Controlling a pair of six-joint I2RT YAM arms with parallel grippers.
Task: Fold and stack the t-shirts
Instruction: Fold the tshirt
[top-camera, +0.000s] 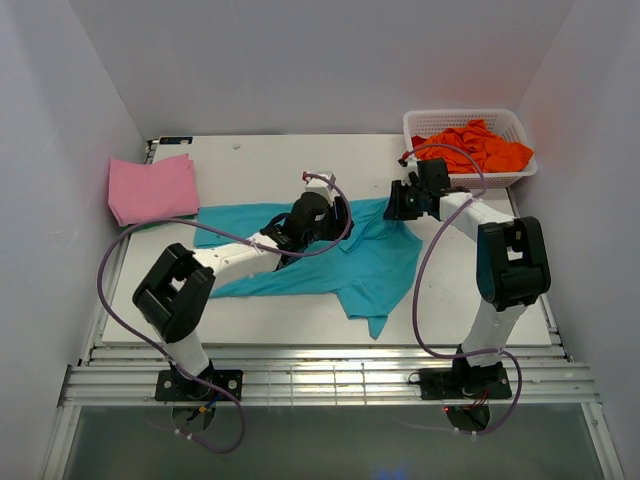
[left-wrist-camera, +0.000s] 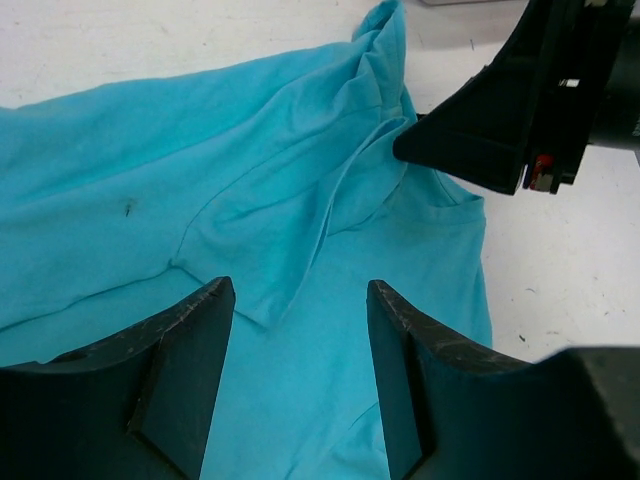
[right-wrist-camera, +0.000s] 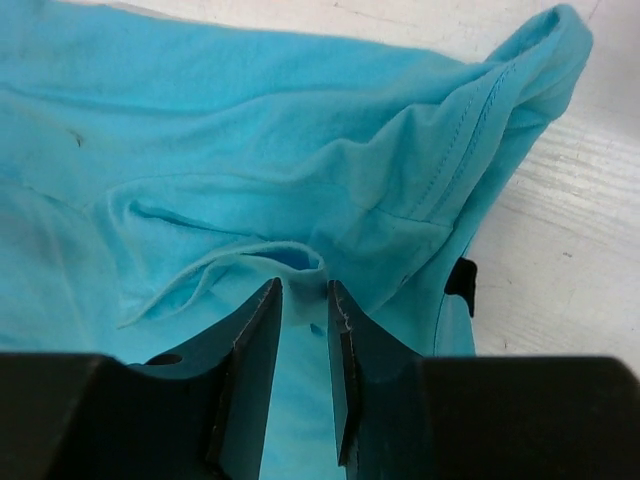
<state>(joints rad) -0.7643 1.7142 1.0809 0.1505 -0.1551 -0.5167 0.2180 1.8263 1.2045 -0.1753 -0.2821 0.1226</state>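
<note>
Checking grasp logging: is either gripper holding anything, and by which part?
Right gripper appears to pinch a raised fold of the teal t-shirt near its right edge. Left gripper is open, holding nothing.

- From above and behind the arm bases we look down on the whole table (top-camera: 250, 160), from afar.
- At the left wrist we peer closely past the left gripper (left-wrist-camera: 298, 290) onto the turquoise t-shirt (left-wrist-camera: 200, 180).
- At the right wrist, past the right gripper (right-wrist-camera: 303, 288), we sit even closer.
- All three views share that shirt.
</note>
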